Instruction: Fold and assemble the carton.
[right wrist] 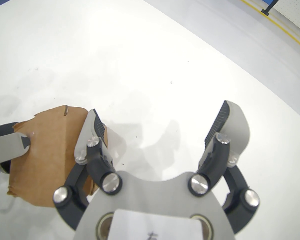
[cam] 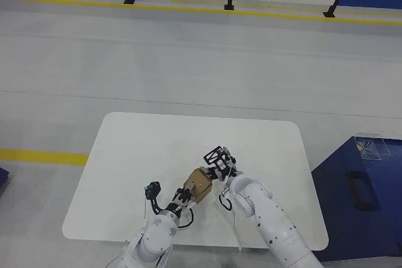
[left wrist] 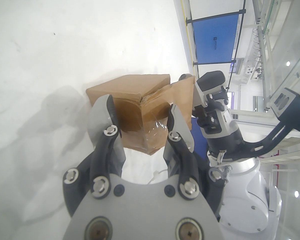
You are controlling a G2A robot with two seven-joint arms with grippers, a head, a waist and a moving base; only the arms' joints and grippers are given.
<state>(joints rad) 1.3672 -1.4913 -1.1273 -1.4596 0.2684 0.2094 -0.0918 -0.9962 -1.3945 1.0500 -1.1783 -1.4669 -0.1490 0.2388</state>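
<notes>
The carton (left wrist: pixel 130 93) is brown corrugated cardboard. It is boxy but bruised, with a crushed, wrinkled corner, a ragged torn rim, and a strip of shiny clear tape (left wrist: pixel 156 128) across one face. It is held above a matte white desk (cam: pixel 154 141) with rounded corners, about midway across. It is nearer the robot's edge than the far one and well apart from both side edges. The left hand (left wrist: pixel 142 116) is closed in on a corner of the carton, one grey finger on each face. The right hand (right wrist: pixel 160 117) is spread wide with nothing in its grip. One ribbed black pad (right wrist: pixel 98 126) lies just beside the carton's side wall.
</notes>
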